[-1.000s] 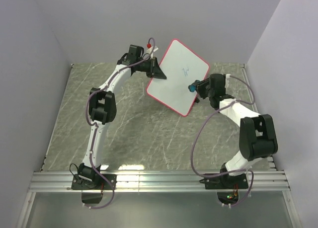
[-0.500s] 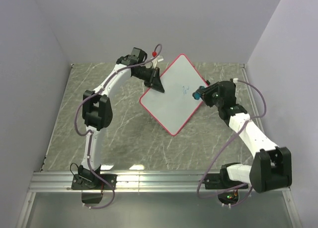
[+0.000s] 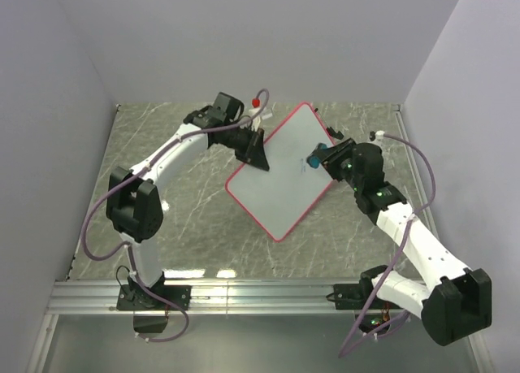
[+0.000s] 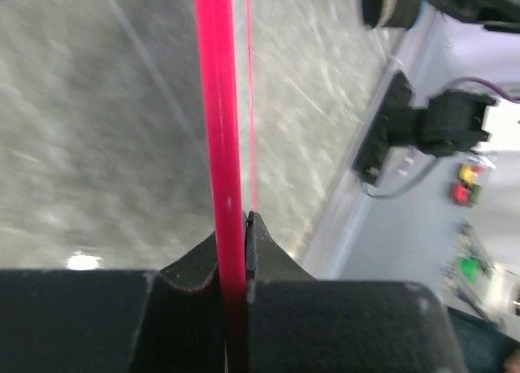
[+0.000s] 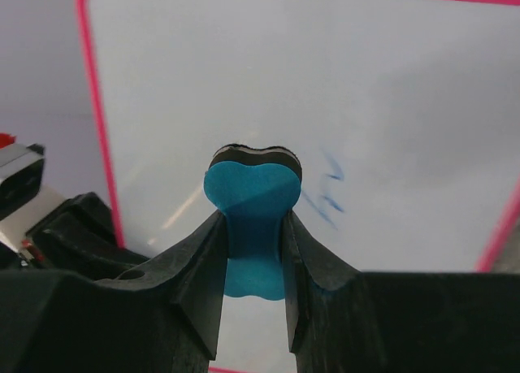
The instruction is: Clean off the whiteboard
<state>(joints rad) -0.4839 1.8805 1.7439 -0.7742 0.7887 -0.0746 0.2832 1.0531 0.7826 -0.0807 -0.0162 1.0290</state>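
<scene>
The whiteboard (image 3: 280, 182) is sitting tilted over the marble table (image 3: 187, 219), with faint blue handwriting (image 5: 329, 196) showing on its face. The left gripper (image 4: 234, 231) is clenching its pink frame (image 4: 218, 105) edge-on. The right gripper (image 5: 252, 227) is squeezing a blue eraser (image 5: 252, 186) close to the board, beside the writing; contact is unclear.

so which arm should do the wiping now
Right. The right gripper is shut on the blue eraser, its pad facing the whiteboard just beside the blue writing. The left gripper is clamped on the board's pink frame, holding it.
</scene>
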